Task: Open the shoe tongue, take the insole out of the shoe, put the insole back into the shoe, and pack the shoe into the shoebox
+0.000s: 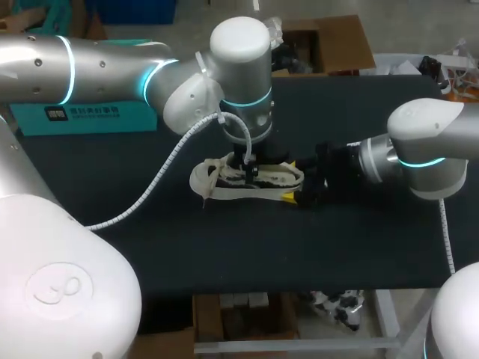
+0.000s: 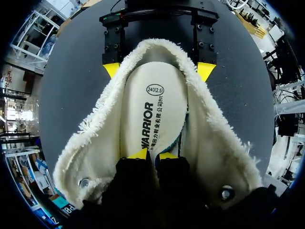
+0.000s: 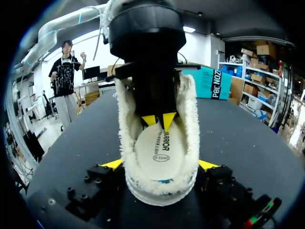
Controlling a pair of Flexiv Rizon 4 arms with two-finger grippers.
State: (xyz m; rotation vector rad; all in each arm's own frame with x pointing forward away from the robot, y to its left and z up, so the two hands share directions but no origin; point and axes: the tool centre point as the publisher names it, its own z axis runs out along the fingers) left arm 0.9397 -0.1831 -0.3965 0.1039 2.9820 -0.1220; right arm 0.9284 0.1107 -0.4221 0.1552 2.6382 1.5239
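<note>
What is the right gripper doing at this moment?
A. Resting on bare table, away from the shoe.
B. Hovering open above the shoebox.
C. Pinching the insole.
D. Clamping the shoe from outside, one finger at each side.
D: in the right wrist view the right gripper's yellow tips press against the shoe's two sides, with the shoe between them.

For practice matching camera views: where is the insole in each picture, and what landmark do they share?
Head view: hidden in the shoe under the left gripper.
Left wrist view: insole in the shoe, just ahead of that gripper.
Right wrist view: insole in the shoe the right gripper holds.
Shared landmark: the left gripper.
</note>
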